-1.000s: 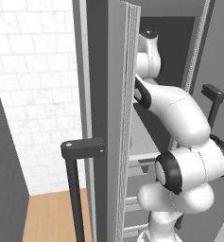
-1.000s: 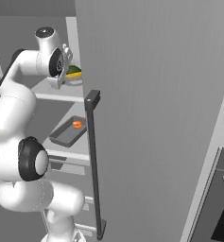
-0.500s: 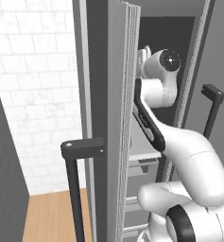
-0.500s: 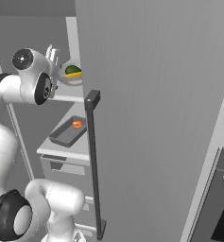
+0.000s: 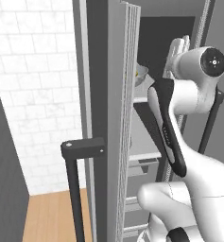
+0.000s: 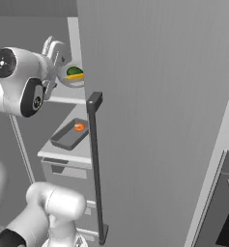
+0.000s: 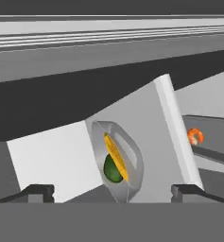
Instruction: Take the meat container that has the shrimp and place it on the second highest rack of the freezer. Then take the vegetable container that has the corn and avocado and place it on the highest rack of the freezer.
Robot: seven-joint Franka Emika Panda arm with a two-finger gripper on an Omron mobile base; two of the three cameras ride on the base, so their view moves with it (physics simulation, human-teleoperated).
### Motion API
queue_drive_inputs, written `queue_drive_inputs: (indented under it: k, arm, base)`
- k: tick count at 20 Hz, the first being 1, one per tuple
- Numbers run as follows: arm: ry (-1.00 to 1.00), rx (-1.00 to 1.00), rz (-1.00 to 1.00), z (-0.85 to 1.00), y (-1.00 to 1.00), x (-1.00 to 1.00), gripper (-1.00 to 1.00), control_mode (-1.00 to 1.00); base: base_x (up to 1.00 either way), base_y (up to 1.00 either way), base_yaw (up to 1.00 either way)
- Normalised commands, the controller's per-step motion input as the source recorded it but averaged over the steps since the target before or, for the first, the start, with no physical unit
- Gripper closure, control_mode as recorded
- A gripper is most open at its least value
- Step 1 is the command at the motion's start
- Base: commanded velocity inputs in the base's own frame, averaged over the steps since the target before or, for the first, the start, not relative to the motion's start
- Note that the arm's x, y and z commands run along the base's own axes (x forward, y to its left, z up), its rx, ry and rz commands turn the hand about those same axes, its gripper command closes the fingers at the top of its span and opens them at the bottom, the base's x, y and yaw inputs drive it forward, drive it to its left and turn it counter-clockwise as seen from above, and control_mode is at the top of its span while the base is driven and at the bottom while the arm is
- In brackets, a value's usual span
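Tall grey freezer (image 6: 150,120): open door with long dark bar handle (image 6: 95,164) stands at 3 o'clock of the shelves, hiding part of them. White tiled wall (image 5: 33,94) and wooden floor (image 5: 52,217) at 9 o'clock of the cabinet.

Upper light grey shelf (image 6: 63,100): pale rounded bowl (image 6: 72,79) holding yellow corn cob (image 7: 115,158) and dark green avocado (image 7: 112,168).

Lower shelf (image 6: 63,153): dark rectangular tray (image 6: 70,134) with small orange shrimp (image 6: 78,127).

White arm raised; gripper (image 7: 111,189) spread, holding nothing, just before the bowl.
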Motion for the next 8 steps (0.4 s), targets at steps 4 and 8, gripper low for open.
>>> queue_drive_inputs:
  k: [4,8]
  arm:
    - [0.12,0.0,-0.18,0.2,-0.34,-1.0,-1.0,-1.0]
    - [0.12,-0.06,-0.2,-0.49,-0.32,-1.0,-1.0,-1.0]
  base:
    - [0.0,0.0,0.0]
    - [0.0,0.0,0.0]
